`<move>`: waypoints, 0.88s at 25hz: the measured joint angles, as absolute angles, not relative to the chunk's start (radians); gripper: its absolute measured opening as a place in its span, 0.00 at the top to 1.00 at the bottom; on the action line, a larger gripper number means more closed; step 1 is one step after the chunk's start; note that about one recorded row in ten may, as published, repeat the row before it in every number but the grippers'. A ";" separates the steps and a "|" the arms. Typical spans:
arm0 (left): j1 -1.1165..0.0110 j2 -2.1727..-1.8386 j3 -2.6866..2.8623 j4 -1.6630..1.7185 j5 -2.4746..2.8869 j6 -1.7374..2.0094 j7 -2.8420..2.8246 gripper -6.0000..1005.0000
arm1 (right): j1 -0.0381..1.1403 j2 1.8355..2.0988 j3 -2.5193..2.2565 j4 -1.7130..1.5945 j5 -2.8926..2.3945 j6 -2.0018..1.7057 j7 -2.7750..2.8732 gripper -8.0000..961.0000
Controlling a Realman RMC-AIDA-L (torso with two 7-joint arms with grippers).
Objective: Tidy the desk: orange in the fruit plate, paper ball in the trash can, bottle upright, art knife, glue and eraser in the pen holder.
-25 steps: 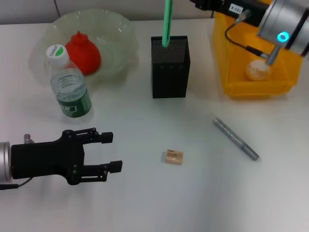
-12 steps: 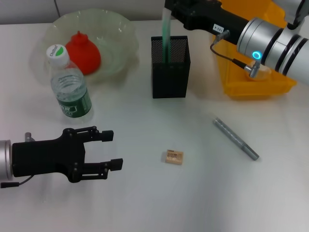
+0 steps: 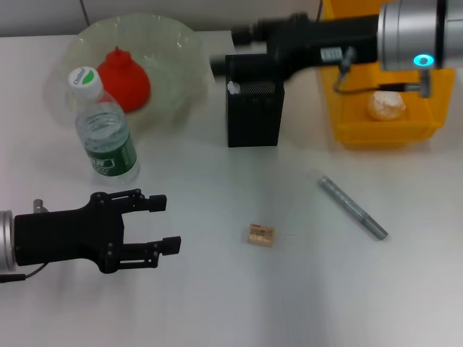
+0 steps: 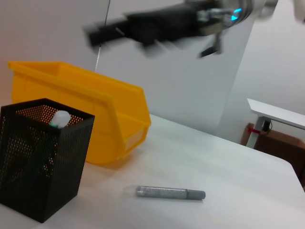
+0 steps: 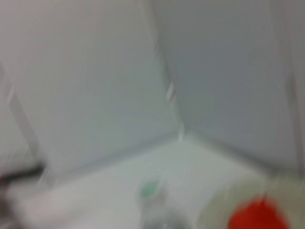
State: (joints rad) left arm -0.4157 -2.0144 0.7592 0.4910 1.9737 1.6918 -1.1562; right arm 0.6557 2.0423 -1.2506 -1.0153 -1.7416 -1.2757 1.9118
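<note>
Right pincer [image 3: 223,50] at top center looks spread and empty above the pen holder [image 3: 253,114], probably since the knife's inside, while left pincer [image 3: 160,224] waits spread at lower left.

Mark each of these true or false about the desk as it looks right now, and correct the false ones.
1. The orange sits in the fruit plate. True.
2. The bottle lies on its side. False: it stands upright.
3. The eraser is inside the pen holder. False: it lies on the desk.
4. The glue lies on the desk. True.
5. The left gripper holds the eraser. False: it is open and empty.
</note>
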 joint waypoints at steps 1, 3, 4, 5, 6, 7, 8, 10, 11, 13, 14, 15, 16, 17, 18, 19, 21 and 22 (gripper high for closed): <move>-0.416 -2.014 0.759 0.491 1.974 1.692 -1.156 0.22 | 0.671 2.040 -1.242 -1.068 -1.830 -1.343 1.979 0.36; -0.414 -2.014 0.759 0.491 1.973 1.696 -1.156 0.22 | 0.732 2.035 -1.231 -1.163 -2.031 -1.516 2.107 0.27; -0.413 -2.013 0.759 0.491 1.973 1.697 -1.157 0.22 | 0.768 2.033 -1.233 -1.173 -2.103 -1.587 2.145 0.24; -0.413 -2.013 0.759 0.491 1.973 1.698 -1.157 0.22 | 0.832 2.037 -1.244 -1.179 -2.235 -1.702 2.204 0.22; -0.413 -2.013 0.759 0.491 1.973 1.698 -1.157 0.22 | 0.832 2.037 -1.244 -1.179 -2.235 -1.702 2.204 0.19; -0.413 -2.014 0.759 0.491 1.973 1.698 -1.157 0.22 | 0.866 2.049 -1.257 -1.177 -2.310 -1.741 2.228 0.17; -0.413 -2.014 0.759 0.491 1.973 1.699 -1.157 0.22 | 0.889 2.063 -1.277 -1.175 -2.381 -1.763 2.249 0.14; -0.415 -2.016 0.759 0.491 1.974 1.700 -1.157 0.22 | 0.927 2.085 -1.398 -1.160 -2.473 -1.756 2.309 0.12; -0.415 -2.017 0.759 0.491 1.973 1.700 -1.157 0.22 | 0.927 2.085 -1.398 -1.160 -2.473 -1.756 2.309 0.12; -0.416 -2.017 0.760 0.491 1.973 1.701 -1.157 0.22 | 0.948 2.086 -1.511 -1.142 -2.476 -1.721 2.361 0.12; -0.416 -2.017 0.760 0.491 1.972 1.702 -1.157 0.22 | 0.955 2.087 -1.562 -1.136 -2.477 -1.701 2.383 0.12; -0.416 -2.017 0.760 0.491 1.972 1.702 -1.157 0.22 | 0.965 2.089 -1.661 -1.119 -2.476 -1.655 2.417 0.12; -0.416 -2.017 0.759 0.491 1.972 1.702 -1.157 0.22 | 0.965 2.089 -1.661 -1.119 -2.476 -1.655 2.417 0.13; -0.416 -2.018 0.759 0.491 1.972 1.703 -1.157 0.22 | 0.969 2.090 -1.699 -1.110 -2.472 -1.634 2.426 0.13; -0.415 -2.018 0.759 0.491 1.972 1.703 -1.157 0.22 | 0.972 2.091 -1.728 -1.099 -2.462 -1.613 2.433 0.13; -0.415 -2.018 0.759 0.491 1.972 1.703 -1.157 0.22 | 0.973 2.091 -1.748 -1.088 -2.449 -1.593 2.439 0.13; -0.414 -2.019 0.759 0.491 1.972 1.703 -1.157 0.22 | 0.975 2.091 -1.777 -1.063 -2.412 -1.551 2.440 0.14; -0.413 -2.019 0.759 0.491 1.973 1.703 -1.157 0.22 | 0.975 2.091 -1.787 -1.050 -2.397 -1.534 2.440 0.14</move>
State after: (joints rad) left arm -0.4126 -2.0187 0.7593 0.4908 1.9728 1.7028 -1.1567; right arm 0.9753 2.0911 -1.7873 -1.0498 -2.3974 -1.5342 2.4401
